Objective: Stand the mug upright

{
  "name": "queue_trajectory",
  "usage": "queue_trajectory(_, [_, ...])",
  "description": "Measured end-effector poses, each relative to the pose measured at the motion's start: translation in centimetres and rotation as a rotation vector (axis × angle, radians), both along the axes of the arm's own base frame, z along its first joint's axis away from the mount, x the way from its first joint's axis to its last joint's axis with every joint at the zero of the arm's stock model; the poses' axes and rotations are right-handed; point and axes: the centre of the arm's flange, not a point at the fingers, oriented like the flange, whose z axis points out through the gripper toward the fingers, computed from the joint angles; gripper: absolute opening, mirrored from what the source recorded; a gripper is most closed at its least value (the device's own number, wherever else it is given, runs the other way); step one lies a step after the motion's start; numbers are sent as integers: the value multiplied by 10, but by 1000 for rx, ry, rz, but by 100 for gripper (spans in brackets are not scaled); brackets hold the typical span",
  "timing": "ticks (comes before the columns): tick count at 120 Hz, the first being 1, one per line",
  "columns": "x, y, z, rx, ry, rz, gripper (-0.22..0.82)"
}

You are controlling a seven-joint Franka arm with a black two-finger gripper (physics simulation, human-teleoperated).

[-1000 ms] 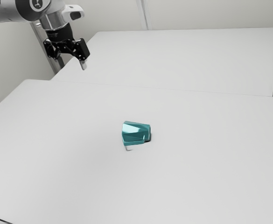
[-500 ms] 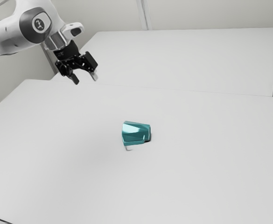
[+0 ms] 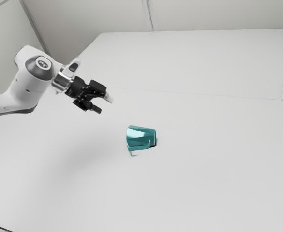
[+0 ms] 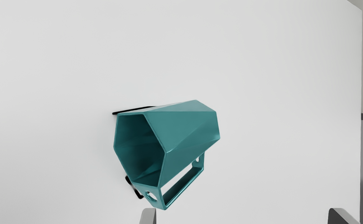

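My gripper (image 3: 105,104) hangs above the table, off to the exterior view's left of the teal mug (image 3: 141,138) and apart from it. The mug is faceted and lies on its side, its wide end toward the exterior view's left. In the wrist view the mug (image 4: 181,137) shows its dark hollow mouth, and its angular handle (image 4: 184,190) points toward the gripper's side. The two fingertips of my gripper (image 4: 242,216) stand wide apart with nothing held between them.
The white table (image 3: 204,183) carries the mug. Behind it stands another white surface (image 3: 194,63), a thin seam between them. Pale walls (image 3: 218,14) rise beyond. In the wrist view a table edge runs along one side, with grey shapes past it.
My arm has swung down and toward the exterior view's right, bringing the gripper closer to the mug and tilting it. The mug has stayed where it was.
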Motion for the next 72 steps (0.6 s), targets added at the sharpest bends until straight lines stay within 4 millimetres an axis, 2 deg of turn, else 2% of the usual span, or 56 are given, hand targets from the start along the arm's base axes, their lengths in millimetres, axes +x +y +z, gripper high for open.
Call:
queue_trajectory(21, [-5, -12, -33, -60, -43, -33, 60])
queue_trajectory(45, [-10, -9, -75, -110, -72, -42, 60])
queue_trajectory(72, [-11, -4, -97, -137, -100, -40, 60])
